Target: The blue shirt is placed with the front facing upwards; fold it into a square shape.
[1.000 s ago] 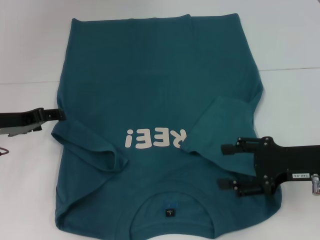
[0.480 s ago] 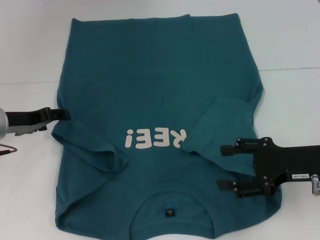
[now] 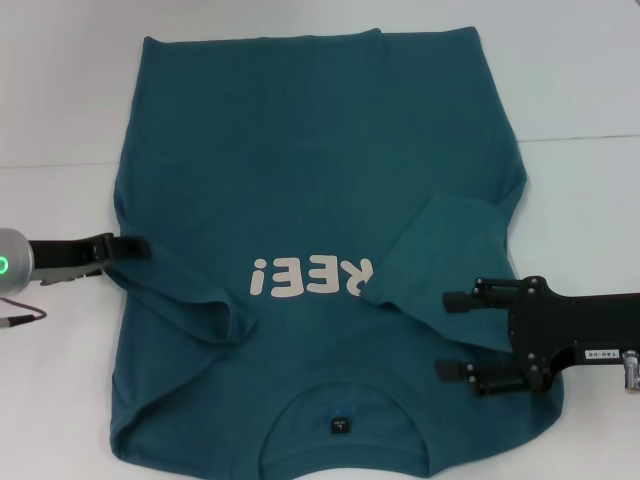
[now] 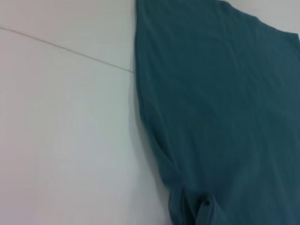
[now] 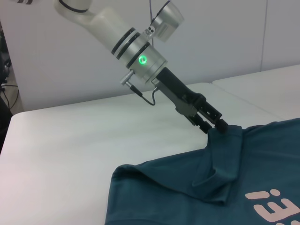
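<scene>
White tabletop (image 3: 60, 90) is filling my head view, where the blue shirt (image 3: 320, 180) is lying flat, print up, collar nearest me, both sleeves folded inward; my left gripper (image 3: 130, 246) is open at the left sleeve's edge, while my right gripper (image 3: 452, 334) is hovering with its jaws apart over the right shoulder, presumably readying the next fold. Left wrist view is showing only the shirt's side edge on the tabletop. Right wrist view is confirming the left gripper open at the sleeve hem.
</scene>
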`<state>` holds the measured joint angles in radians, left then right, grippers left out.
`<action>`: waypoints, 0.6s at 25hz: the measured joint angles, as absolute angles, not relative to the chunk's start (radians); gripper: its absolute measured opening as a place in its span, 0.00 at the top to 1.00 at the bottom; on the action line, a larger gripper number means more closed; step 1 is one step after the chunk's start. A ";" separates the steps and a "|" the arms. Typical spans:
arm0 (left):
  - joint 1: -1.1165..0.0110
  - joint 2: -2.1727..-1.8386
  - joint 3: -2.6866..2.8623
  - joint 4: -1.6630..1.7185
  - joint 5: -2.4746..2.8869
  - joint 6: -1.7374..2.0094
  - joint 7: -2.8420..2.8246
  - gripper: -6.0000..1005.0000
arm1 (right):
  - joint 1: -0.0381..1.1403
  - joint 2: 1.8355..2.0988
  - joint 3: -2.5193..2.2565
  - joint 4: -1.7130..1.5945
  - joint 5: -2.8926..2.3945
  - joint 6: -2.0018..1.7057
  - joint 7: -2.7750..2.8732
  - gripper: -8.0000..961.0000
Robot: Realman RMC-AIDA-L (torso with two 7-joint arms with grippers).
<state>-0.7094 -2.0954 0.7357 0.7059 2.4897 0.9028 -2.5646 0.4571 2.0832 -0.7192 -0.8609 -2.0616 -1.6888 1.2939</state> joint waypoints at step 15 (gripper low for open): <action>-0.710 -2.100 0.749 0.699 2.489 0.904 -2.571 0.25 | 0.456 2.085 -0.721 -0.860 -2.062 -1.687 1.307 0.11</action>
<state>-0.7104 -2.1000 0.7486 0.6995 2.4895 0.9043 -2.5715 0.4559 2.0847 -0.7213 -0.8596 -2.0616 -1.6867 1.3068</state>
